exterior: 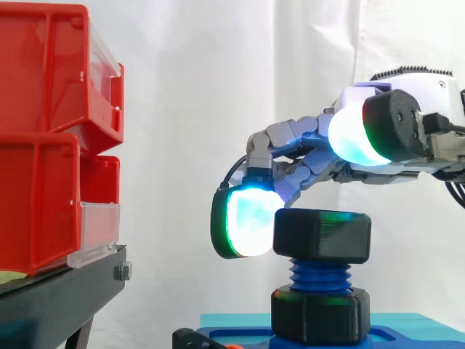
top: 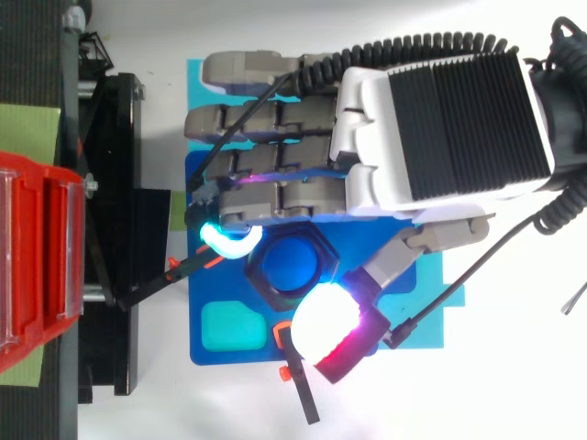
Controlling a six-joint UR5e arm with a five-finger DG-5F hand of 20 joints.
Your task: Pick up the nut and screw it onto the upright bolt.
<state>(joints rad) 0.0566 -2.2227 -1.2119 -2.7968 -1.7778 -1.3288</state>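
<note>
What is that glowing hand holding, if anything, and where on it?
It holds nothing. The hand is right at the black nut atop the blue bolt, but it does not grip the nut.

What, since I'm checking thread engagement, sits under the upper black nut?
The blue bolt shows threads beneath the upper nut, running down into a lower black nut on the blue base. From the side, the upper nut hides how far the bolt reaches inside it.
</note>
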